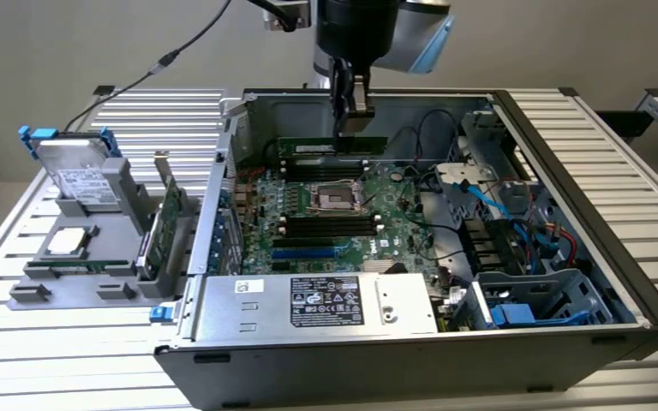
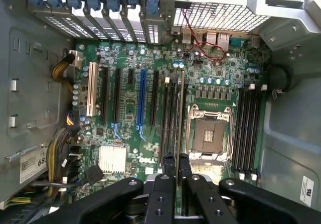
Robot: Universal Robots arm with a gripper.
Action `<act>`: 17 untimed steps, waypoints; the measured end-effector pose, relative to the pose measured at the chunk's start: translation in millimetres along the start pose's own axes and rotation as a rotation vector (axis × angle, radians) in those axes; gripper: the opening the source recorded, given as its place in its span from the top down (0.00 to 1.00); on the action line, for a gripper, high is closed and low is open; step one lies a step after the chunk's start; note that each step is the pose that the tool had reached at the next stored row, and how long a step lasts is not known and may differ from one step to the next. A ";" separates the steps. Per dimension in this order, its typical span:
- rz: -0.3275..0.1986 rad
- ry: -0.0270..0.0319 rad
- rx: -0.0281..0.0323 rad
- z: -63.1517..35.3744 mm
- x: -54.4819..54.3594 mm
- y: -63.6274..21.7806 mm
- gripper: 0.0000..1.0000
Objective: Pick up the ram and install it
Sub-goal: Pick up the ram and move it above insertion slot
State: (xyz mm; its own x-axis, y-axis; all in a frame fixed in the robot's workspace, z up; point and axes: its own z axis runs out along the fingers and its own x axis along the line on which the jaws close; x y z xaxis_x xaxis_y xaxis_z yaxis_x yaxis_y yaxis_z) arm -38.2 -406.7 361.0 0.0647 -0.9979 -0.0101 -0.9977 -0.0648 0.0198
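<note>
state: fingers closed on the ram | place: upright on its long edge over the far part of the motherboard | setting: open computer case on the desk

I am looking down on the motherboard, with the gripper pinching the ram, which is showing edge-on as a thin strip between the fingers. Calling the rear grille twelve o'clock from the empty socket, the ram is hanging over the black slots at nine. I cannot tell whether it is touching them. Another slot bank is lying at three, and a blue slot and a white slot are sitting farther out at nine. Red wires are looping at twelve.
</note>
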 end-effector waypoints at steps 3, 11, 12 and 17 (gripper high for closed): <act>0.000 0.0002 -0.0001 5.3 -0.4 -1.4 0.87; 0.009 -0.0001 0.0002 19.7 -0.2 -4.1 0.87; 0.012 -0.0001 0.0003 21.7 -0.2 -4.3 0.87; 0.026 -0.0005 0.0008 30.8 -0.2 -5.0 0.87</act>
State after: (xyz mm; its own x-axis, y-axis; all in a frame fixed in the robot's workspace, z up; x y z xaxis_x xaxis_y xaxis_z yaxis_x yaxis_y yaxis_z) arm -33.9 -406.0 330.1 0.0384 -0.9992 -0.0101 -0.9991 -0.0386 0.0193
